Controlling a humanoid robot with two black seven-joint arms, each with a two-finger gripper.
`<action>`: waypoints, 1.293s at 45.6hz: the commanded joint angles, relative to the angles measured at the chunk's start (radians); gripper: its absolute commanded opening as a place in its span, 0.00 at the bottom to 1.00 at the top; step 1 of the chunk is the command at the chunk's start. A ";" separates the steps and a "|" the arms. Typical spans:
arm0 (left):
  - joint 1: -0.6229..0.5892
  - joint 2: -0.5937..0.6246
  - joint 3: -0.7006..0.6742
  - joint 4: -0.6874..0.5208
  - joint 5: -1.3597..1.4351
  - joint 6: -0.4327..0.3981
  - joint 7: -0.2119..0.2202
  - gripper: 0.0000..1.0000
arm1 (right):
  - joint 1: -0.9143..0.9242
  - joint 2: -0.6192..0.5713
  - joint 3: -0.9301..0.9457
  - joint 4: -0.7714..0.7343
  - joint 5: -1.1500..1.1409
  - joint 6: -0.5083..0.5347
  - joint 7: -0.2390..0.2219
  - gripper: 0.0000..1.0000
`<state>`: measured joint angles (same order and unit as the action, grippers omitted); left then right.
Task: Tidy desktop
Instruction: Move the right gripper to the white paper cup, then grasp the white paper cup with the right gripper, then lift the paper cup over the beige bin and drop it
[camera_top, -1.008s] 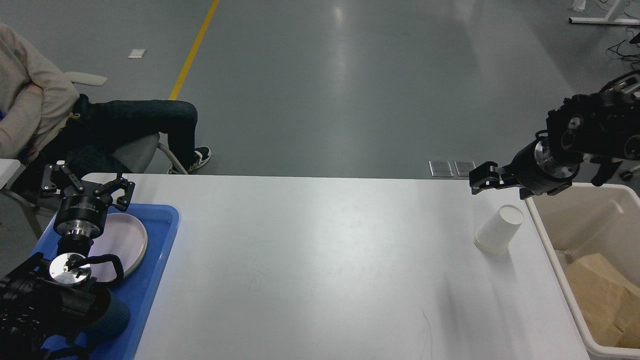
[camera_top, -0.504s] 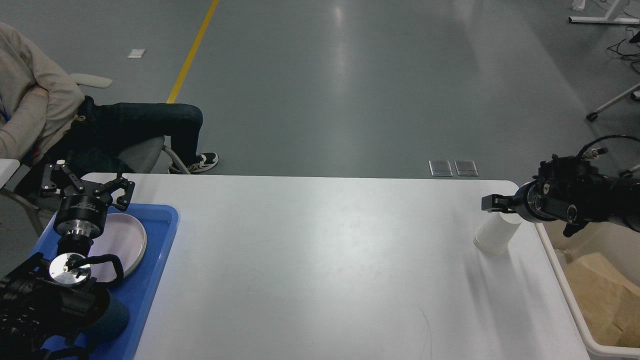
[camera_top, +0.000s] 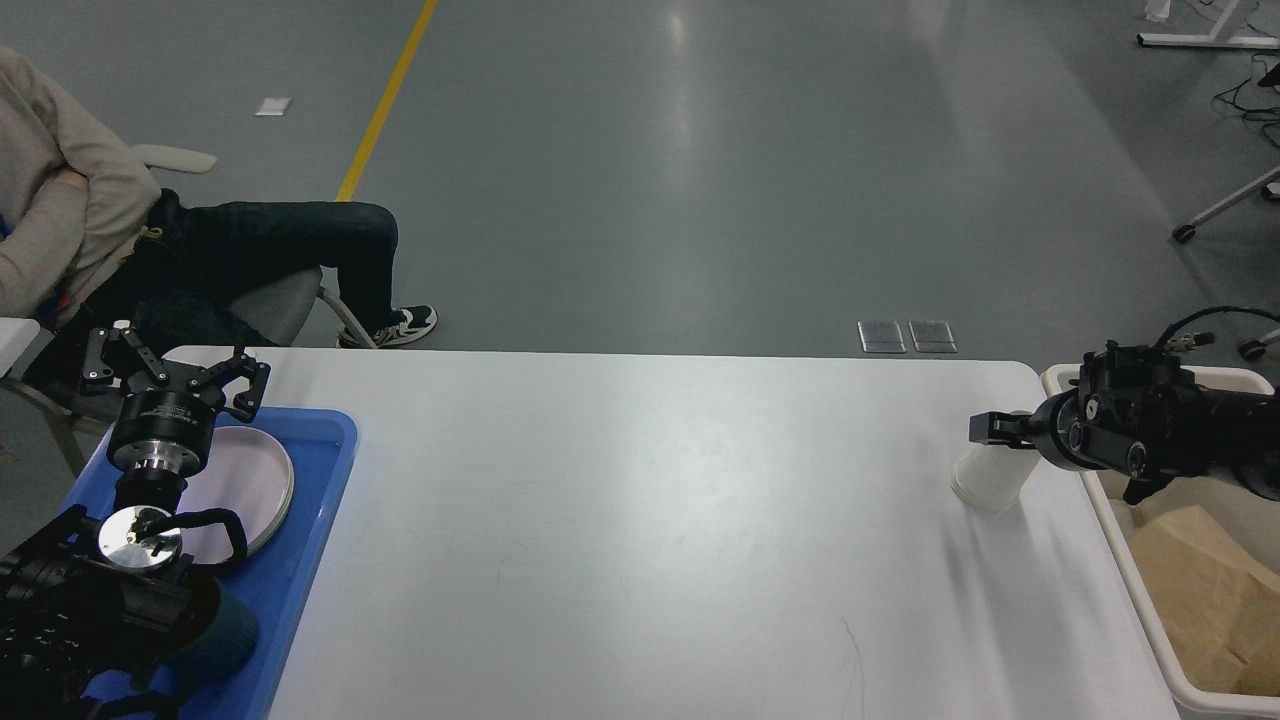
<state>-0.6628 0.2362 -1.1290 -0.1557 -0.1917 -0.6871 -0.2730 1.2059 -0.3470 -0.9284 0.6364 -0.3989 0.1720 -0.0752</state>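
The white desktop (camera_top: 640, 520) fills the lower part of the head view. A white paper cup (camera_top: 985, 482) stands upside down near its right edge. My right gripper (camera_top: 1000, 430) reaches in from the right and sits at the cup's upper end, covering it. Its fingers show as one dark bar, so I cannot tell whether they grip the cup. My left gripper (camera_top: 170, 370) is open and empty, fingers spread, above the far end of the blue tray (camera_top: 320, 520).
A pale round plate (camera_top: 250, 480) lies in the blue tray at the table's left end. A cream bin (camera_top: 1108, 510) holding brown paper (camera_top: 1210, 570) stands off the right edge. A seated person (camera_top: 60, 220) is beyond the far left corner.
My right arm has come down from above the table's far right corner to the cup's upper end. The cup stands much as before. The left arm has not moved.
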 joint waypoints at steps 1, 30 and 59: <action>0.000 0.000 0.000 0.001 0.000 0.000 0.000 0.96 | -0.006 0.000 0.000 0.005 0.000 -0.034 0.000 0.47; 0.000 0.000 0.000 0.001 0.000 0.000 0.000 0.96 | 0.354 -0.220 -0.001 0.373 -0.002 0.055 0.009 0.00; 0.000 0.000 0.000 -0.001 0.000 0.000 0.000 0.96 | 0.441 -0.402 -0.047 0.209 -0.002 0.190 0.008 0.00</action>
<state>-0.6628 0.2362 -1.1290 -0.1552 -0.1918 -0.6870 -0.2731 1.8266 -0.7439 -0.9749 0.9483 -0.4035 0.4483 -0.0667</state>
